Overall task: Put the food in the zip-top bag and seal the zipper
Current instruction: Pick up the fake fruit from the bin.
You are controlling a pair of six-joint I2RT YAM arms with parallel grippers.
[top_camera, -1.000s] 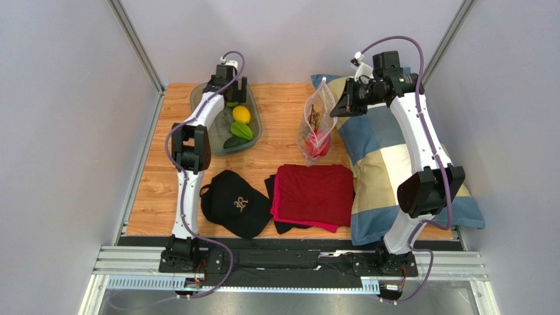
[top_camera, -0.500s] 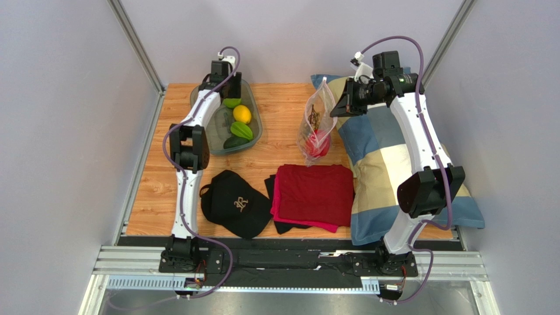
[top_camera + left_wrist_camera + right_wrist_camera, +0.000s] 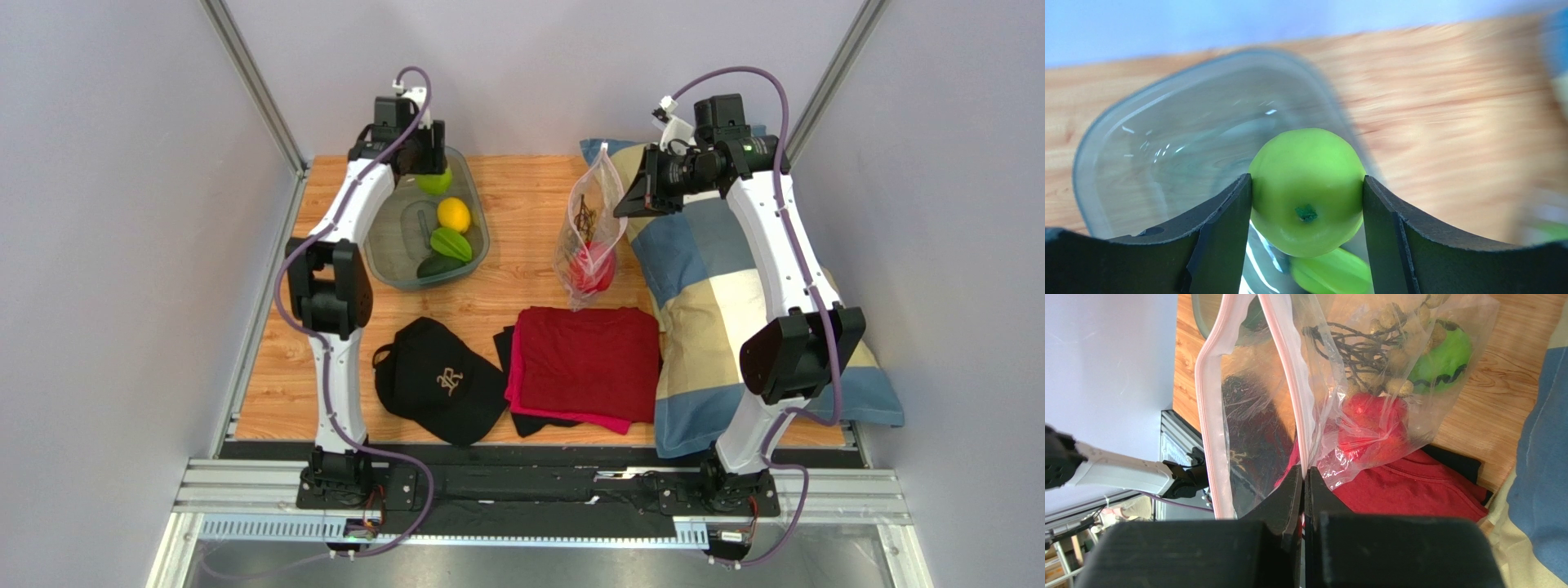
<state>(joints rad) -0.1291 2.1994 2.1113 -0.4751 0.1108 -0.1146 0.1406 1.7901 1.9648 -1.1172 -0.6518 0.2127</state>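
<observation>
My left gripper is shut on a green apple and holds it above the far end of the grey-green tray. A yellow lemon, a green star fruit and a dark green piece lie in the tray. My right gripper is shut on the pinkish zipper edge of the clear zip-top bag, holding its mouth open. In the bag are a red pepper, a grape bunch and a green piece with a dark wavy stripe.
A black cap and folded red and black cloths lie at the front of the wooden table. A blue and cream checked pillow covers the right side, under my right arm.
My left gripper has risen from the tray with the green apple. The right arm and the bag have hardly moved.
</observation>
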